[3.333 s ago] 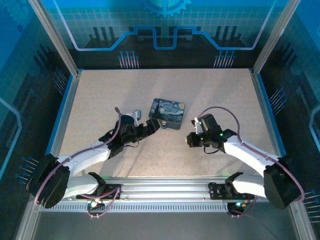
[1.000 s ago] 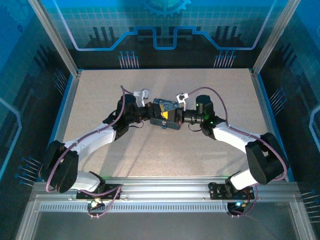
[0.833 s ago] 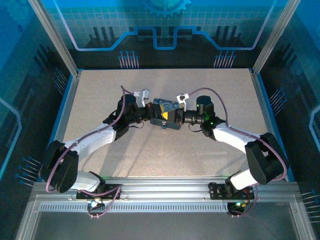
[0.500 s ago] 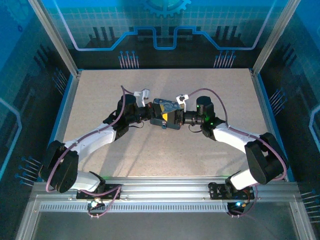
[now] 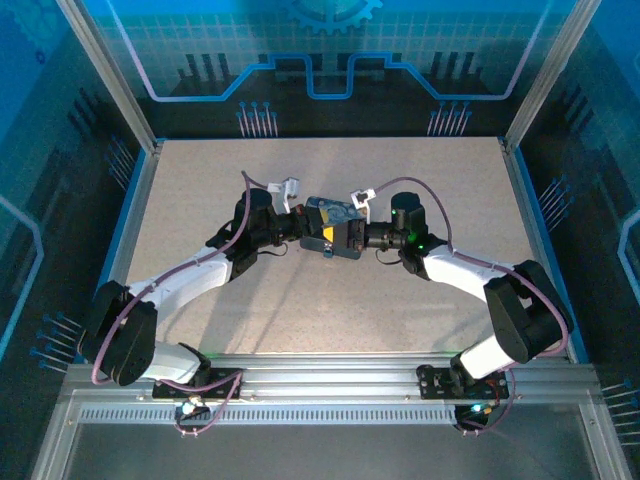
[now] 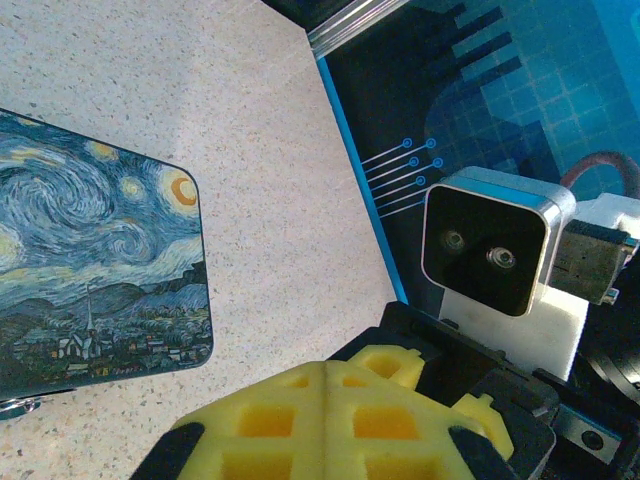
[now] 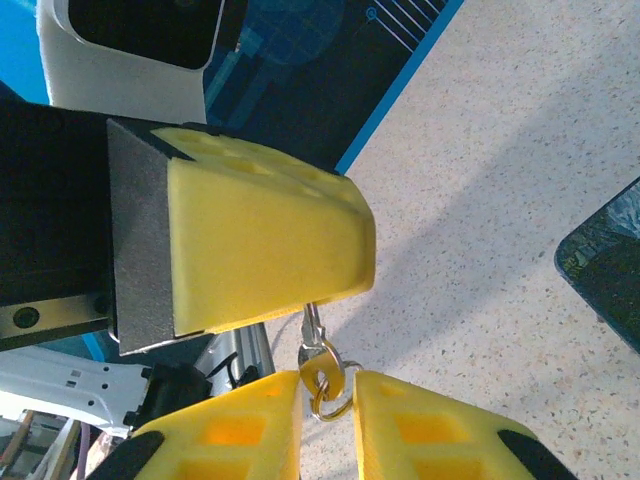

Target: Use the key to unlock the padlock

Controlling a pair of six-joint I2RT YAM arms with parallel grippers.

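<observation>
Hanging in the narrow gap between the yellow pads of the right gripper (image 7: 328, 402) is the key (image 7: 320, 378): brassy head and small ring low in the gap, silver blade running up from them. Jaws of this gripper stand slightly apart, a pad on either side of the head. Just beyond, the blade's far end disappears under the lower edge of the left gripper (image 7: 300, 250), whose foam pads are pressed together with no gap; it appears clamped on the blade. From the left wrist, the same closed pads sit at the bottom of view, the Starry Night tin (image 6: 100, 270) lying flat on the speckled table (image 6: 280, 150) to one side. A silvery metal bit (image 6: 12, 405) pokes out at the tin's near corner, too cropped to identify. From above, both arms fold inward from their bases: left arm (image 5: 190, 285) and right arm (image 5: 470, 270) each reach toward mid-table, elbows out, wrists level and facing each other, fingertips meeting over the middle of the tin. The tin sits beneath that meeting point.
</observation>
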